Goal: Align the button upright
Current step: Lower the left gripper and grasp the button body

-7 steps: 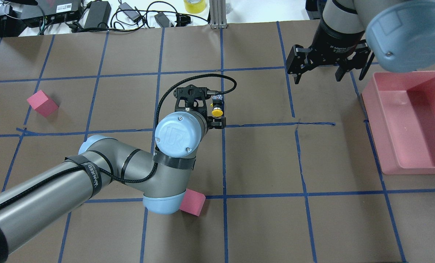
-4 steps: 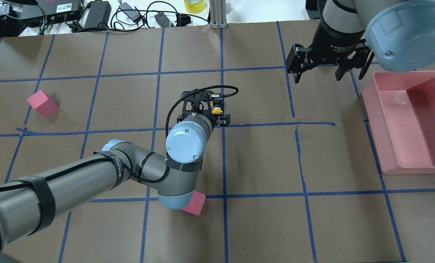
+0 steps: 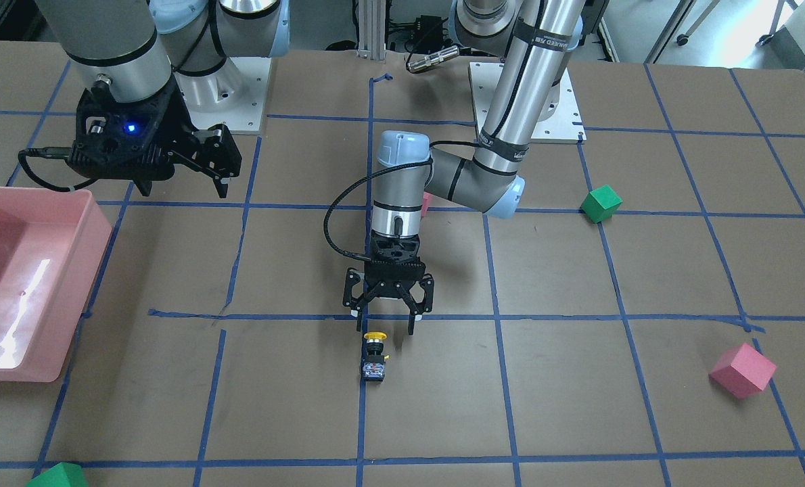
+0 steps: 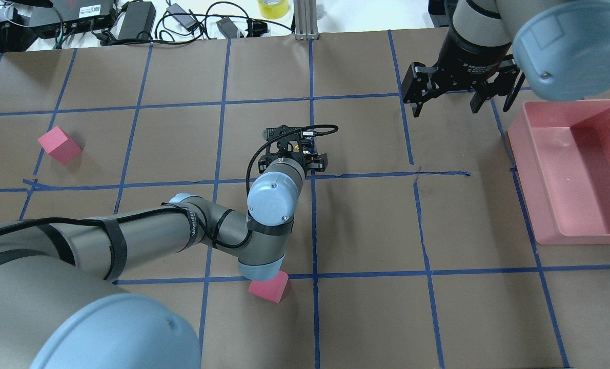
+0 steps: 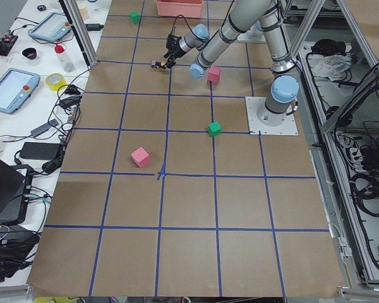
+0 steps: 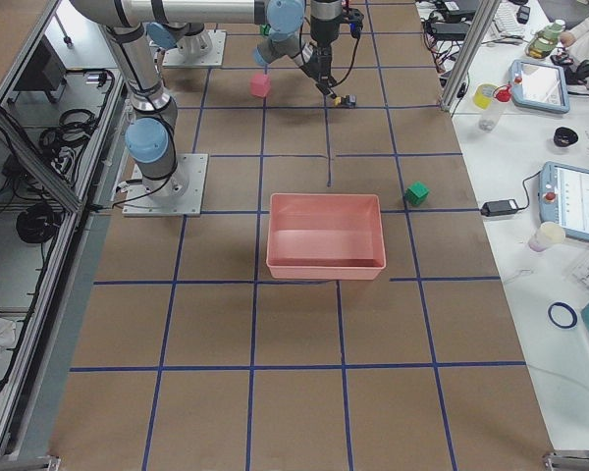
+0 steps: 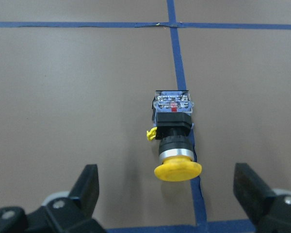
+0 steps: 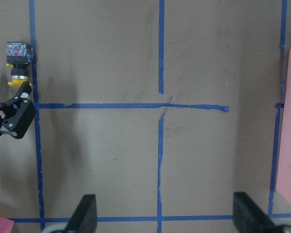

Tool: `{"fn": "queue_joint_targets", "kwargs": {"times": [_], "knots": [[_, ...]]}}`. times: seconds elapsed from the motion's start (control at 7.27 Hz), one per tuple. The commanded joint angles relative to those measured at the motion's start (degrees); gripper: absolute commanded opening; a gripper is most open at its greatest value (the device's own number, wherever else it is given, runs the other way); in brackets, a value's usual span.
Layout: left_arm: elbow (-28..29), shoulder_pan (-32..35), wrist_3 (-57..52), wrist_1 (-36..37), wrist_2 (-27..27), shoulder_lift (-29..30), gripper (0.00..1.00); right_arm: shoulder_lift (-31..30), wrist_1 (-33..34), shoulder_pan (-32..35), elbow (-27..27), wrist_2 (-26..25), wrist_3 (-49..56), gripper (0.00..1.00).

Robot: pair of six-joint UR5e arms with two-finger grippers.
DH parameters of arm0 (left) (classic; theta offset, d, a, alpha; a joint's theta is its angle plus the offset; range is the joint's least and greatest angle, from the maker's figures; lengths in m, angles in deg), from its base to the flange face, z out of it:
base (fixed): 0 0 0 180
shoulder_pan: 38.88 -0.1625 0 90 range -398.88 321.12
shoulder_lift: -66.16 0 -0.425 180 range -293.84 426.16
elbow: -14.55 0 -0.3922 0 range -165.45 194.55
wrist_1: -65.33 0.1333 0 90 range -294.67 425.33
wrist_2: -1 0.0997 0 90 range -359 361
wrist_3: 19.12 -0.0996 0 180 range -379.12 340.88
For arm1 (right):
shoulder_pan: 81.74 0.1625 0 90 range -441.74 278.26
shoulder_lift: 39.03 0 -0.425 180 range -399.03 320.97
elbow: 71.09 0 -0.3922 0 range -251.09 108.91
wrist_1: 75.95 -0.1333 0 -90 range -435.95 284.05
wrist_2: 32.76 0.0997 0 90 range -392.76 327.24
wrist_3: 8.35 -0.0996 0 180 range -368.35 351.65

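Note:
The button [image 3: 374, 355] lies on its side on the brown paper, its yellow cap toward the robot and its silvery-blue terminal block away from it. It shows clearly in the left wrist view [image 7: 173, 141] and small in the right wrist view [image 8: 18, 60]. My left gripper [image 3: 383, 323] is open and empty, low over the table, its fingers [image 7: 87, 189] standing either side of the cap without touching it. In the overhead view the left gripper [image 4: 297, 154] hides most of the button. My right gripper [image 4: 451, 105] is open and empty, high at the far right.
A pink bin [image 4: 571, 169] stands at the right edge. Pink cubes lie at the far left [image 4: 59, 145] and under my left elbow [image 4: 269, 287]. Green cubes lie near the left arm's base [image 3: 601, 203] and at the table's front corner [image 3: 57, 477].
My left arm has swung right and forward, bringing the open gripper over the button's cap end. The button and the right arm have not moved.

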Motion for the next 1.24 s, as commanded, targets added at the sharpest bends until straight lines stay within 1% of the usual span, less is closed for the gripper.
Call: {"fn": "queue_joint_targets", "kwargs": {"times": [0.0,0.41,0.55,0.69,0.96,1.1], "knots": [[2.2,0.0,-0.2,1.1,0.1,2.7,0.92,0.0,0.0,0.0,0.0,0.0,-0.1,1.00],[2.7,0.0,-1.2,2.4,-0.3,4.5,0.91,0.0,0.0,0.0,0.0,-0.1,-0.1,1.00],[2.6,0.0,-1.3,2.4,-0.5,4.5,0.83,0.0,0.0,0.0,0.0,-0.1,-0.1,1.00],[2.4,0.1,-1.3,2.4,-0.6,4.5,0.67,0.0,0.0,0.0,0.0,-0.1,-0.2,1.00],[2.3,0.2,-2.1,2.4,-0.5,4.3,0.57,0.0,-0.1,0.0,0.0,-0.1,-0.1,1.00],[2.2,0.3,-2.5,2.4,-0.6,3.9,0.44,0.0,-0.1,0.0,0.0,-0.1,-0.2,1.00]]}}
